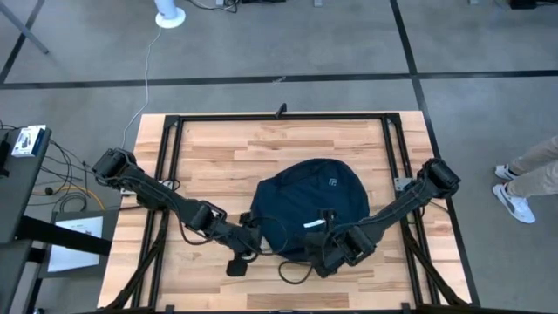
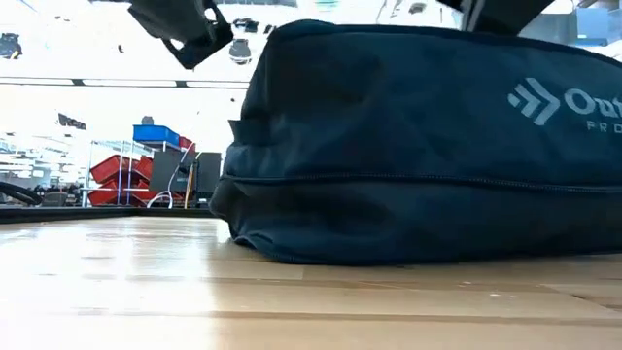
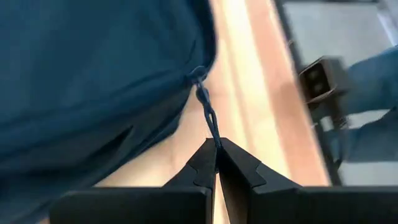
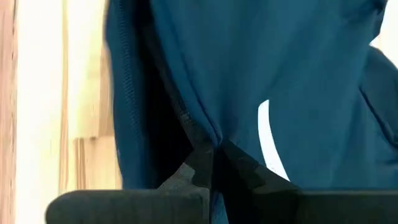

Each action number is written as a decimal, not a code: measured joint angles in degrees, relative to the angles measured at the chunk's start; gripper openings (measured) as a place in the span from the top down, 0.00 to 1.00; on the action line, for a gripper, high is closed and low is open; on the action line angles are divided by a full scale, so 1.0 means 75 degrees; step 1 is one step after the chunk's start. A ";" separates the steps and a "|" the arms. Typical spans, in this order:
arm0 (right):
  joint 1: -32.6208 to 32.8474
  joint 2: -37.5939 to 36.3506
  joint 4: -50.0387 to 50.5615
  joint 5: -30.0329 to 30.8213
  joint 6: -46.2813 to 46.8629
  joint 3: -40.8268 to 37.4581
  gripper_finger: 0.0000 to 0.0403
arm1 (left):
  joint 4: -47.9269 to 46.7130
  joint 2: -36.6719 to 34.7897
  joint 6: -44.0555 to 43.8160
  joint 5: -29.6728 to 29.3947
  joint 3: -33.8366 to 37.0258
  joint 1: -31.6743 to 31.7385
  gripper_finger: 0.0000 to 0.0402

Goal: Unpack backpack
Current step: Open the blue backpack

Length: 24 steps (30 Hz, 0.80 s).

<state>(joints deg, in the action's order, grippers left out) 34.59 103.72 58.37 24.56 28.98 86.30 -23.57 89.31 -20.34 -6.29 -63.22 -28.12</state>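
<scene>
The large, rounded, soft dark navy fabric backpack (image 1: 305, 214) lies in the middle of the light wooden slatted table (image 1: 227, 148), its white logo facing up and its zip seam running closed along the side in the low view. The left gripper (image 3: 216, 148) sits at the bag's near-left edge with its fingers pinched together on a thin dark zipper pull cord (image 3: 207, 115) that runs taut from the zip slider. The right gripper (image 4: 211, 152) is at the near-right edge, fingers pressed together on a fold of the navy fabric just beside the short white stripe (image 4: 268, 140). This looks like the opening step: one arm anchors the bag while the other works the zip. The next move likely calls for drawing the cord along the seam line, keeping the fabric taut so the slider does not snag.
</scene>
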 joint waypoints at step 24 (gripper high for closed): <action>0.0456 -0.0956 0.0113 -0.0430 0.1777 0.1061 0.55 | 0.1395 -0.0057 0.1382 0.0857 0.0115 0.0797 1.00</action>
<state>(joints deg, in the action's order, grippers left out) 38.01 96.55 59.22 21.34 42.31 94.26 -13.11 88.88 -9.98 0.13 -62.35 -22.14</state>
